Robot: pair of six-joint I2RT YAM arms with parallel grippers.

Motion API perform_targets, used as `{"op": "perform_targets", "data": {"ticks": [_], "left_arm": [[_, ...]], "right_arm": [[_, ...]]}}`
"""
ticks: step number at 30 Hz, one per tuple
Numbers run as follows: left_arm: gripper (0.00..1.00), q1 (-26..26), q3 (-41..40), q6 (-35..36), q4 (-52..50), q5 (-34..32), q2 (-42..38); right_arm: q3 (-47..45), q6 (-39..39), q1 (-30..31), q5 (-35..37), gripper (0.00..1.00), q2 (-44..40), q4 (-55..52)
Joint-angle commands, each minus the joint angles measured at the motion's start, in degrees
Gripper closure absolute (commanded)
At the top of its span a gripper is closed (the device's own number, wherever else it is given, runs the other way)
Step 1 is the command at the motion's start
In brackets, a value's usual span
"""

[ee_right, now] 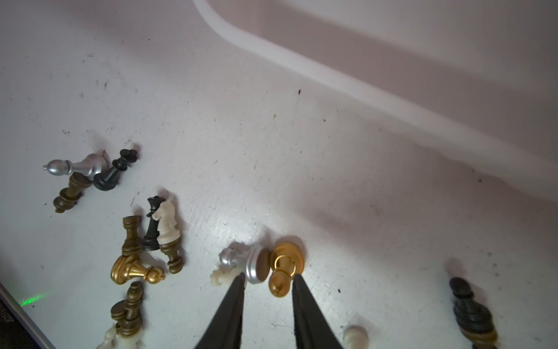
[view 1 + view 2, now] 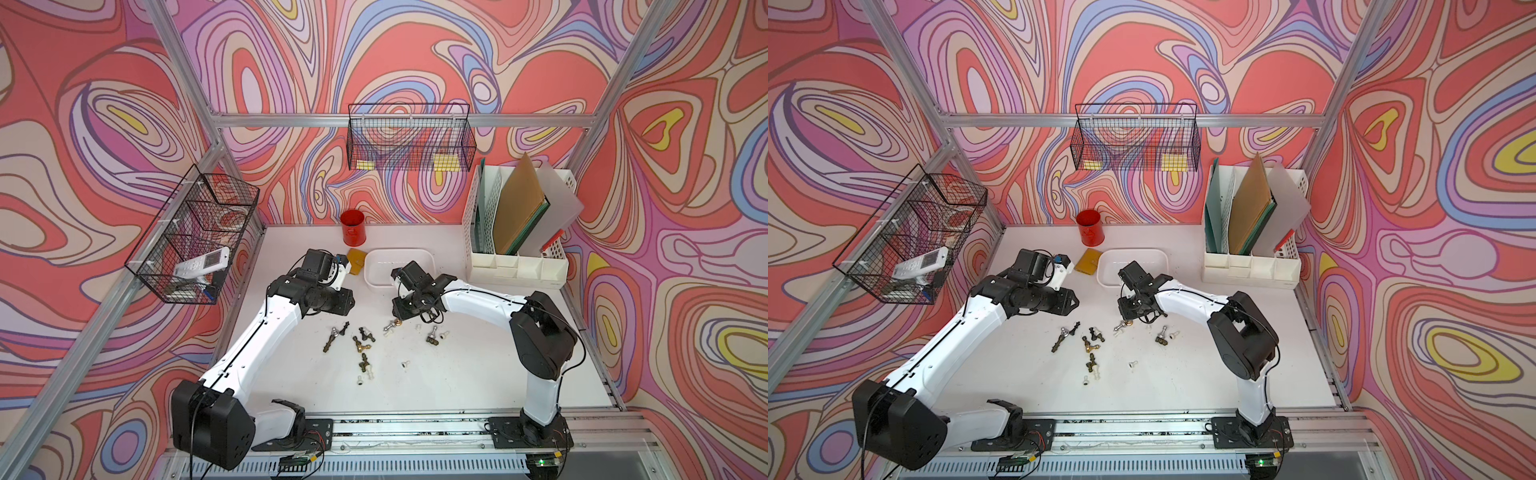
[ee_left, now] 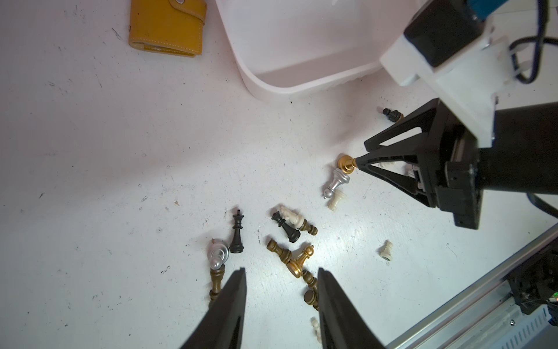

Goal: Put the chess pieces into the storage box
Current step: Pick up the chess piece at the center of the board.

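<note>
right tool (image 1: pixel 268 276) astride gold pawn (image 1: pixel 282 269), jaws apart

White table (image 2: pixel 457 374), chess pieces (image 2: pixel 360 343), storage box (image 2: pixel 399 250), wallet (image 2: pixel 356 259)

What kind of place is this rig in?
Likely a robot data-collection cell, not a home: silver aluminium extrusion frame, swirly pink-and-purple printed wall backdrop, two white-and-black robot arms mounted at a white tabletop.

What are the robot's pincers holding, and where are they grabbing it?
Nothing is gripped yet. The right pincer straddles the head end of the gold pawn, not visibly clamped on it. The left pincer hangs open and empty.
</note>
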Motion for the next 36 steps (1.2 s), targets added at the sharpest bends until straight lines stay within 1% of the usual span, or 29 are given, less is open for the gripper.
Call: {"op": "perform_targets", "data": {"ticks": [1, 11, 16, 19, 25, 27, 31, 36], "left_arm": [[0.56, -0.2, -1.0, 1.4, -2.0, -0.5, -0.4], [0.56, -0.2, -1.2, 1.4, -1.7, -0.7, -1.0], [0.56, -0.2, -1.5, 1.3, -1.7, -0.7, -1.1], [0.56, -0.2, -1.5, 1.2, -1.7, -0.6, -1.1], [0.57, -0.2, -1.6, 1.1, -1.5, -0.8, -1.5], [0.57, -0.2, -1.6, 1.0, -1.4, -0.8, -1.6], [0.57, -0.2, -1.7, 0.8, -0.9, -0.4, -2.2], [0.57, -0.2, -2.0, 0.6, -0.3, -0.1, -2.7]], "right_arm": [[1.6, 0.3, 0.8, 0.7, 0.71, 1.5, -1.0], [2.5, 0.2, 1.3, 3.4, 0.71, 4.0, -2.5], [2.8, 0.0, 1.4, 3.6, 0.72, 4.6, -2.8], [2.8, 0.0, 1.4, 3.6, 0.80, 4.6, -2.7], [3.7, -0.3, 1.7, 5.0, 0.81, 4.1, -4.6], [4.1, -0.6, 1.8, 5.6, 0.85, 3.5, -5.7], [4.6, -1.0, 1.8, 7.0, 0.87, 1.4, -7.0], [7.2, -1.8, 1.8, 8.1, 0.88, 0.4, -9.5]]}}
